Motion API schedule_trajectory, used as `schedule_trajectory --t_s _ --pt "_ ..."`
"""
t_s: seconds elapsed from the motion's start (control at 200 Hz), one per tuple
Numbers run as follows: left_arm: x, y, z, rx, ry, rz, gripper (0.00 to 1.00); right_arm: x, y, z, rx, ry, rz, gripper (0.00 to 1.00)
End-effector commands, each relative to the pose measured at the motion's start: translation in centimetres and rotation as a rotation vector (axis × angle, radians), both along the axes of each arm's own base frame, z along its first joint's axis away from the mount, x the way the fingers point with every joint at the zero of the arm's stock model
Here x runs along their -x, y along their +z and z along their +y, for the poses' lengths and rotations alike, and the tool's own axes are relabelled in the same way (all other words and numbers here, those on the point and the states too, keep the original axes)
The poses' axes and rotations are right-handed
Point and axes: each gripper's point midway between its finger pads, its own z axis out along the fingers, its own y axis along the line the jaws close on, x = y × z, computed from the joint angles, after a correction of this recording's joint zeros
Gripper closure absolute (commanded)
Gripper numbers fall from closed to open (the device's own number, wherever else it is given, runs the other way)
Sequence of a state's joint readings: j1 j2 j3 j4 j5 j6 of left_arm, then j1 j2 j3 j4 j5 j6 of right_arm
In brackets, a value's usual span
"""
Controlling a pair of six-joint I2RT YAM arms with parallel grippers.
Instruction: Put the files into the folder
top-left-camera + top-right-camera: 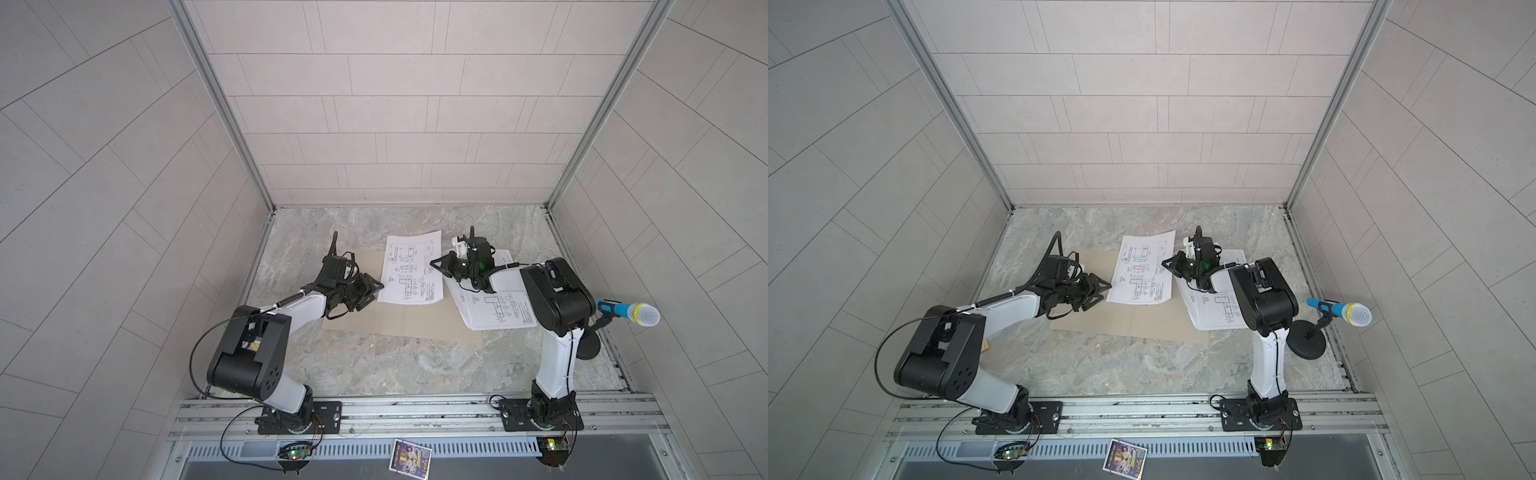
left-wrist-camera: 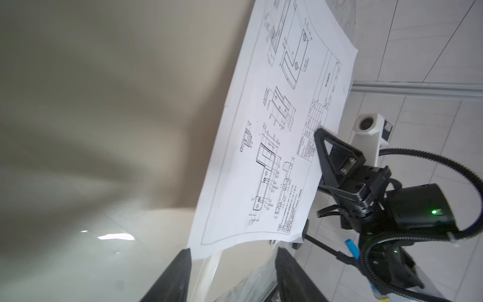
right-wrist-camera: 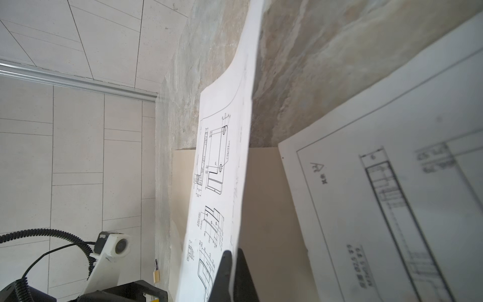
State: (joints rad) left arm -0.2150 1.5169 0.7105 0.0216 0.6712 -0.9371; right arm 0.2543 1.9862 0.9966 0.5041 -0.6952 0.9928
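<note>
Tan cardboard folder (image 1: 395,326) (image 1: 1129,324): lies opened flat on the grey marble table (image 1: 374,365) (image 1: 1100,365), between the two arms in both top views.

Lifted sheet (image 1: 411,270) (image 1: 1142,270): white paper printed with black line drawings. It is raised over the far half of the folder and slightly bowed. In both top views its far end shows past the folder's far edge.

Right gripper (image 1: 432,262) (image 1: 1163,262): clenched on the right edge of the Lifted sheet. In the right wrist view its two dark fingers (image 3: 224,272) press together with the paper's edge (image 3: 217,183) between them.

Left gripper (image 1: 372,296) (image 1: 1100,297): released, jaws spread wide at the sheet's near left corner. In the left wrist view (image 2: 235,272) that corner (image 2: 274,130) hangs between the parted fingers. Whether the paper touches one of them cannot be told.

Stack of sheets (image 1: 498,307) (image 1: 1217,309): more printed pages lying skewed on the folder's right end. Part of it runs past the folder's right edge onto the table, and part is hidden under the right arm (image 1: 557,295).

Microphone (image 1: 627,312) (image 1: 1341,312): blue handle, pale mesh head, on a black stand at the table's right edge beside the right arm.

Colourful card (image 1: 409,456) (image 1: 1125,454): on the metal frame in front of the arm bases, well apart from the folder.
</note>
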Motion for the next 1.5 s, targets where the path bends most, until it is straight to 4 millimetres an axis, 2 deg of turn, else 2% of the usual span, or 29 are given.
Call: schedule_trajectory --t_s 0.0,0.07,0.2,0.285,0.365,0.495,0.625,0.715,0.906,1.041,1.126,1.276,1.496 --pt "0.1 0.5 3.6 -0.139 0.0 -0.005 0.34 0.0 -0.4 -0.2 0.053 0.021 0.004 1.0" --pt "-0.1 0.5 6.4 -0.238 0.015 -0.001 0.29 -0.3 0.2 -0.2 0.078 0.03 -0.012 1.0" --pt "-0.8 0.9 11.4 -0.402 0.092 0.027 0.28 -1.5 1.9 0.5 0.105 0.033 -0.076 1.0" --pt "-1.0 0.9 13.9 -0.523 0.158 0.031 0.27 -2.5 3.0 1.5 0.102 0.038 -0.122 1.0" --pt "-1.0 0.0 15.2 -0.574 0.218 0.063 0.27 -3.6 4.2 2.4 0.099 0.035 -0.171 1.0" --pt "-0.5 -2.8 15.2 -0.567 0.196 0.146 0.27 -5.1 5.9 4.0 0.078 0.037 -0.24 1.0" --pt "-0.4 -4.9 13.4 -0.448 0.178 0.173 0.28 -5.7 6.8 6.4 0.082 0.086 -0.301 1.0" --pt "-0.2 -5.0 13.4 -0.442 0.186 0.165 0.28 -6.0 6.6 7.6 0.084 0.109 -0.317 1.0" --pt "0.3 -5.7 13.6 -0.428 0.202 0.185 0.27 -6.9 6.2 8.9 0.118 0.131 -0.357 1.0" --pt "-0.1 -5.6 11.3 -0.28 0.181 0.141 0.27 -7.3 6.4 9.6 0.147 0.143 -0.377 1.0" --pt "0.5 -5.3 10.8 -0.238 0.196 0.145 0.28 -7.4 6.6 9.8 0.151 0.138 -0.395 1.0" --pt "1.7 -4.8 11.1 -0.249 0.213 0.14 0.28 -7.7 6.6 10.2 0.166 0.13 -0.411 1.0" --pt "3.3 -4.2 10.7 -0.221 0.226 0.133 0.28 -7.7 6.6 12.1 0.179 0.151 -0.45 1.0"
